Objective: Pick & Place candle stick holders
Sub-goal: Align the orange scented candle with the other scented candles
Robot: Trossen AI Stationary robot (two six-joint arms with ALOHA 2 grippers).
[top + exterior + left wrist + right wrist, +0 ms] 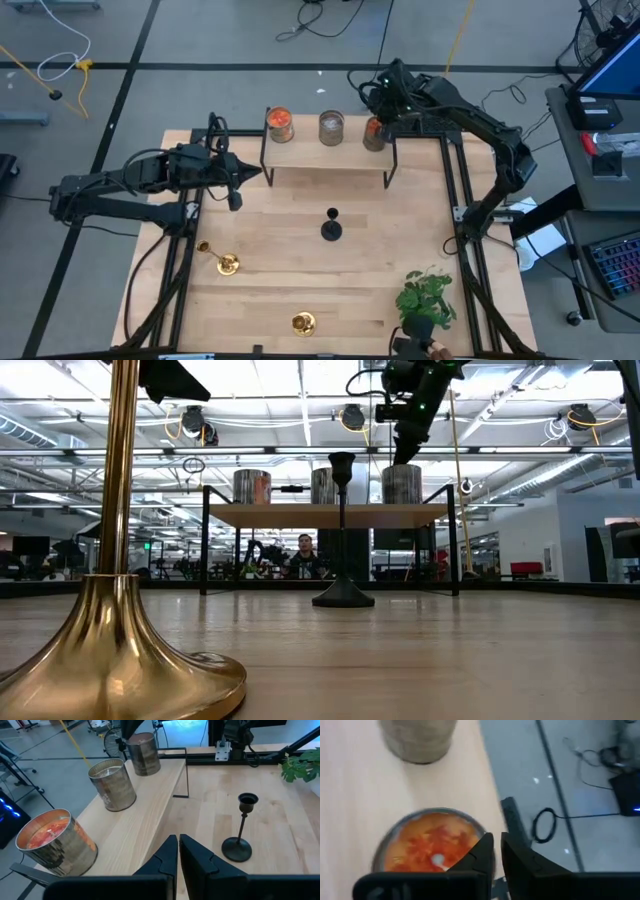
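Candle holders all stand on the table while both grippers hang up by the shelf.

Three candle stick holders show from above: the black holder (331, 226) upright in the middle of the table, one gold holder (226, 263) nearer the left side, and another gold holder (303, 323) at the front edge. Only the low view shows a person (303, 552) in the room beyond the table (and a gold holder (118, 610) huge up close). Three jars sit on the raised shelf (330, 153): an orange jar (279, 125), a grey jar (331, 128), and another orange jar (374, 133). The left gripper (178, 851) hovers by the shelf's left end, fingers pressed together, holding nothing. The right gripper (496, 851) hangs over the right orange jar, fingers nearly closed on nothing. One leafy plant (426, 296) stands at the front right.
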